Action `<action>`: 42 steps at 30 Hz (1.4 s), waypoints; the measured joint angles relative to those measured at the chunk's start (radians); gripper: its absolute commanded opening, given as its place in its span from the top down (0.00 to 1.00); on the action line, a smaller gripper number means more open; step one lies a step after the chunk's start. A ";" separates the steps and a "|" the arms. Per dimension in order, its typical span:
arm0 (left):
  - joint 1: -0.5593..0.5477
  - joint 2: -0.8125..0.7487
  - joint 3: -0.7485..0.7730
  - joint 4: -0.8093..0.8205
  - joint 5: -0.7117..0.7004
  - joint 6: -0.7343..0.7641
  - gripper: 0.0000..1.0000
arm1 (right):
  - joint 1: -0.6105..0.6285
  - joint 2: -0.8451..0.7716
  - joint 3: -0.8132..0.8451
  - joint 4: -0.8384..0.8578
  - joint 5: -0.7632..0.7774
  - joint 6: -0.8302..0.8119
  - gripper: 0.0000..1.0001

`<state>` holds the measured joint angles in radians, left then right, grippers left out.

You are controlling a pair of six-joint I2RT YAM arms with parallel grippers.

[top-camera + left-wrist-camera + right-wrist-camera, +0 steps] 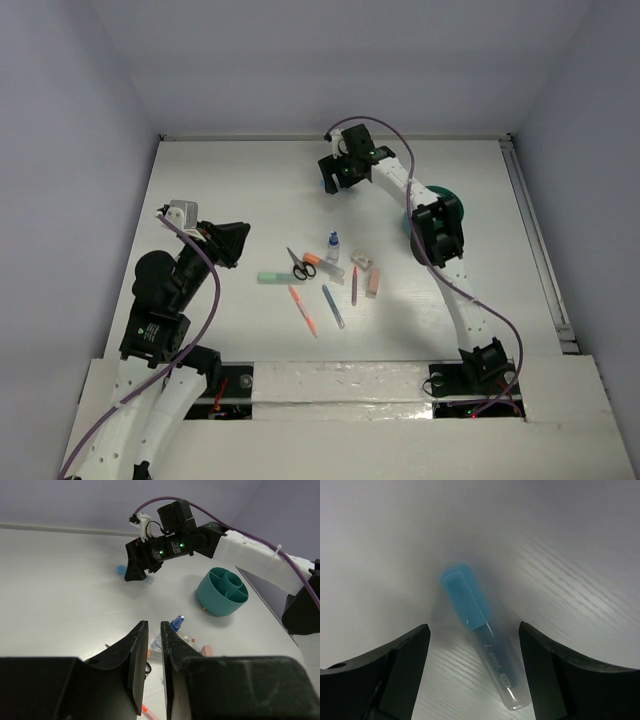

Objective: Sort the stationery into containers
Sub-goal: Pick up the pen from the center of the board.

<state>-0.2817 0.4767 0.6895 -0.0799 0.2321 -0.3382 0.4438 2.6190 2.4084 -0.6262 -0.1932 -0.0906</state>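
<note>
Right fingers open, straddling light-blue marker near table far edge; lower, centre on barrel, close squarely. Left fingers nearly shut, empty.

Open tool straddles light-blue marker on table.

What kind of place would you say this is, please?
Probably a robotics lab cell: a white table boxed in by plain walls, a left arm and right arm bolted at its near edge, and stationery staged near a teal cup.
</note>
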 measured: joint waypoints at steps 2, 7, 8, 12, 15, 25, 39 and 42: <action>0.000 0.000 0.000 0.000 0.000 0.000 0.86 | 0.018 0.002 0.001 -0.001 0.030 -0.013 0.30; 0.000 0.000 0.000 0.000 0.002 0.000 0.85 | 0.048 0.003 -0.004 0.005 0.116 -0.035 0.64; 0.000 -0.001 0.000 0.000 0.002 0.000 0.85 | 0.050 0.003 -0.007 0.008 0.125 -0.032 0.64; 0.000 -0.002 0.000 0.000 0.004 0.000 0.85 | 0.048 -0.037 -0.087 0.058 0.162 -0.031 0.70; 0.000 -0.002 0.000 0.000 0.011 0.000 0.85 | 0.048 -0.079 -0.157 0.065 0.185 -0.028 0.45; 0.000 -0.002 0.000 0.000 0.024 0.000 0.84 | 0.046 -0.060 -0.113 0.043 0.222 -0.036 0.35; 0.000 -0.002 0.000 0.001 0.026 0.000 0.84 | 0.047 -0.118 -0.257 0.209 0.270 -0.034 0.86; 0.000 -0.002 0.000 0.001 0.026 0.000 0.82 | 0.047 -0.253 -0.465 0.306 0.315 -0.026 0.85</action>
<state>-0.2817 0.4747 0.6891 -0.0792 0.2584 -0.3378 0.4908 2.3661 1.9438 -0.3199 0.1223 -0.1169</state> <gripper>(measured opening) 0.169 0.318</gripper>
